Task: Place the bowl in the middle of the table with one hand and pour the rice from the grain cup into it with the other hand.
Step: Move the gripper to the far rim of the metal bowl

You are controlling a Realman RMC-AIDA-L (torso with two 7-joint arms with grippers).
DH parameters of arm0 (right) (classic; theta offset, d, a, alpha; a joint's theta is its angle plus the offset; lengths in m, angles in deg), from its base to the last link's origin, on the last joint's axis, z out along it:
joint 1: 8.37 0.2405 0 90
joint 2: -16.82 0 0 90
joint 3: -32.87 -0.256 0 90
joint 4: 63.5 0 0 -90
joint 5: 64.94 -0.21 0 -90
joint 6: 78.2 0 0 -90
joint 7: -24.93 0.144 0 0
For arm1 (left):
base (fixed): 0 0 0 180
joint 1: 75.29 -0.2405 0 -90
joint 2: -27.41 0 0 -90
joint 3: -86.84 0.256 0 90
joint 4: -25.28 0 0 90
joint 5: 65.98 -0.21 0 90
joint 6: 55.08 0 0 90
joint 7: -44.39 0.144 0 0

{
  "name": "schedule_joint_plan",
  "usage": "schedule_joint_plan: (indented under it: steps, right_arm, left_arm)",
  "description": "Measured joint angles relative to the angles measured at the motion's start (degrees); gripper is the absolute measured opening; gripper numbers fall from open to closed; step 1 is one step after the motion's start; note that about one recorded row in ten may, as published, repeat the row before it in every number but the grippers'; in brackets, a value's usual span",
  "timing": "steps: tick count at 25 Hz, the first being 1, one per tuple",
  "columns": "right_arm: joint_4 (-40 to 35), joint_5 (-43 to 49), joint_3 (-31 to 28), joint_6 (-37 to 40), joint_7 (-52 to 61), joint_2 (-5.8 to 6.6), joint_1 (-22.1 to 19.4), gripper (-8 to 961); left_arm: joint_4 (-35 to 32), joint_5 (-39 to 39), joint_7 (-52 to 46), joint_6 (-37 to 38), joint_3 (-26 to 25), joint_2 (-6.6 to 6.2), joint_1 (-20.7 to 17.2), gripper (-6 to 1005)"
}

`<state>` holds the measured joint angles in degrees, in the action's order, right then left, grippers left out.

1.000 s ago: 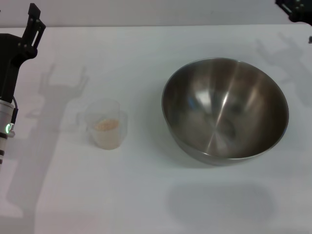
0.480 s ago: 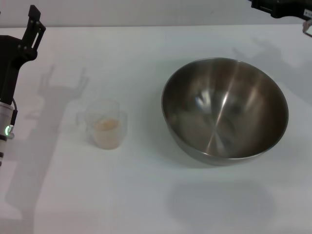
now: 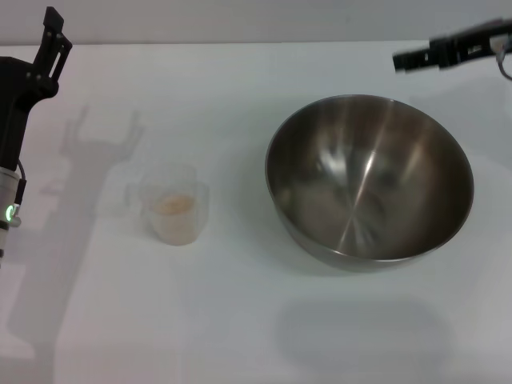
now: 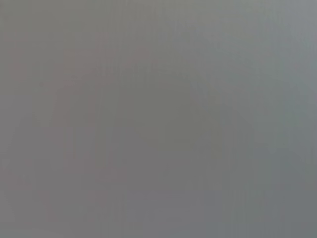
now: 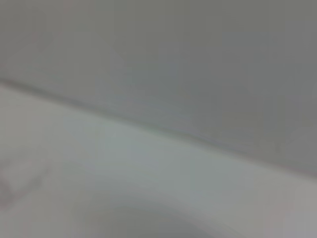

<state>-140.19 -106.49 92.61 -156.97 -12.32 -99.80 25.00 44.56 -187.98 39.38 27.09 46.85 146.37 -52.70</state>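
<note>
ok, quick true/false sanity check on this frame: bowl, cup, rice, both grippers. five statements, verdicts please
1. The bowl is empty. True.
2. The rice is already in the bowl. False: it is in the cup, which stands upright on the table.
3. The cup stands on the robot's left of the bowl, apart from it. True.
4. The right gripper is clamped on the bowl's rim. False: it is beyond the bowl's far right edge, touching nothing.
5. The left gripper holds the cup. False: it is near the table's far left edge, well away from the cup.
</note>
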Motion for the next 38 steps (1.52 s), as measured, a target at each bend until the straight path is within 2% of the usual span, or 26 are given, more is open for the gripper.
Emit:
schedule_joint_plan:
  steps: [6, 12, 16, 30, 38]
  right_arm:
    - [2.20, 6.95, -0.11, -6.30, 2.43, 0.42, 3.72, 723]
    - [2.34, 11.04, -0.05, -7.15, 3.30, 0.24, 4.82, 716]
    - [4.61, 11.75, 0.43, -7.27, 3.31, -0.16, 5.43, 708]
    - [9.51, 12.72, 0.55, -7.35, 3.20, -0.29, 6.00, 681]
    - [9.68, 15.91, 0.52, -6.78, 2.64, -1.76, 5.53, 666]
  left_arm:
    - [-0.25, 0.01, 0.00, -0.07, -0.26, -0.04, 0.40, 858]
    - [-0.64, 0.05, 0.00, -0.07, -0.27, -0.04, 0.73, 858]
    - [-0.70, 0.24, 0.00, -0.26, -0.26, -0.04, 0.79, 858]
    - [-1.04, 0.15, 0.00, -0.35, -0.35, -0.13, 1.29, 857]
    - [-1.36, 0.02, 0.00, -0.35, -0.35, -0.13, 1.58, 857]
